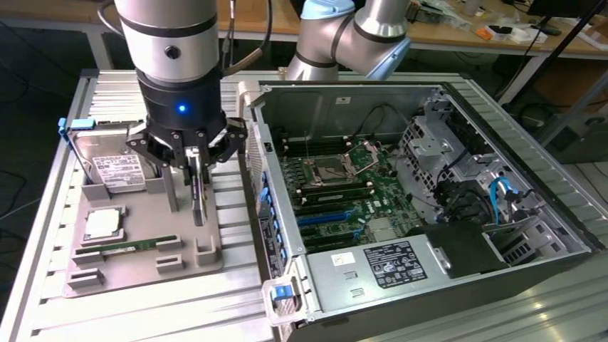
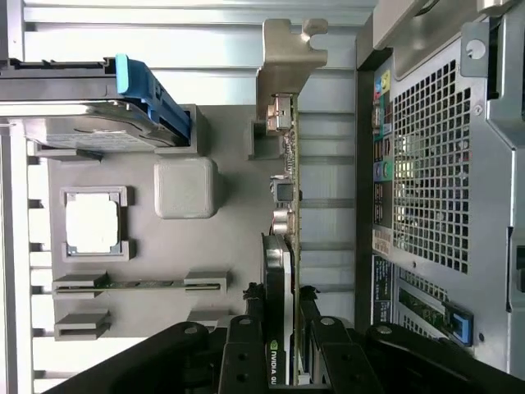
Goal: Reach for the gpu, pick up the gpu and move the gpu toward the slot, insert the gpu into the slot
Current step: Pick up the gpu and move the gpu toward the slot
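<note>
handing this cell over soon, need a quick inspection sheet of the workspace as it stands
surface: ribbed aluminium table carrying grey moulded tray
job's things: flat black graphics card upright in gripper; bright-blue plastic slot in open computer case
clutter: boxy silver hard drive, square processor chip, slim green memory stick
gripper: black gripper shut on card
cables: blue cable inside case
surroundings: wooden bench behind

Exterior view: high, angled down; grey moulded plastic tray lower left of frame, open silver-and-black computer case right. Wrist view: close, down along black gripper clasping thin black gpu; both share tray, case side.
</note>
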You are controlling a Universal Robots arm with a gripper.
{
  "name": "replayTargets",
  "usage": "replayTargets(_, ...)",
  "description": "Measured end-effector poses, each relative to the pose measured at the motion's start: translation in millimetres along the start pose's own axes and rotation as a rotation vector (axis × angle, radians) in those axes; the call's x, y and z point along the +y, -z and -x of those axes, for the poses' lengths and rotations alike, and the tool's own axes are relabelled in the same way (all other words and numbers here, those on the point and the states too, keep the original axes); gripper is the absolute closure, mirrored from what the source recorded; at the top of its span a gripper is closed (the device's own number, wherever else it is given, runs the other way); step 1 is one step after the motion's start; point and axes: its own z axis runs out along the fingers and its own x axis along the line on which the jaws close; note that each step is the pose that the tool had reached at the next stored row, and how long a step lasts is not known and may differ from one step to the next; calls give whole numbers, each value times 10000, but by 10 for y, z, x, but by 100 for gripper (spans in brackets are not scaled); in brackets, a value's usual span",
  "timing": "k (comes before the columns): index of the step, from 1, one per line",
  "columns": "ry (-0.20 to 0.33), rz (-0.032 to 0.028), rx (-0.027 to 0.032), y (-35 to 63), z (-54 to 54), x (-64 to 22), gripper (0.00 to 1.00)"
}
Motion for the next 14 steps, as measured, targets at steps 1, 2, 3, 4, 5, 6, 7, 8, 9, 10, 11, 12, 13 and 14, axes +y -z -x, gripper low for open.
replayTargets(1,0,0,-4,15,0,1,73)
replayTargets(2,0,0,-7,32,0,3,73)
replayTargets(3,0,-1,-12,51,0,6,73)
replayTargets(4,0,-1,-19,76,1,11,73)
replayTargets(5,0,-1,-23,90,1,13,73)
replayTargets(6,1,0,-28,106,2,15,73)
replayTargets(7,2,0,-31,125,2,16,73)
replayTargets(8,2,-1,-35,150,3,17,73)
replayTargets(9,1,0,-38,175,3,19,73)
replayTargets(10,1,0,-39,203,4,20,73)
replayTargets(11,1,0,-42,230,5,21,73)
replayTargets(12,1,0,-45,259,6,23,73)
replayTargets(13,1,-1,-46,293,7,26,73)
replayTargets(14,1,-1,-52,321,7,28,73)
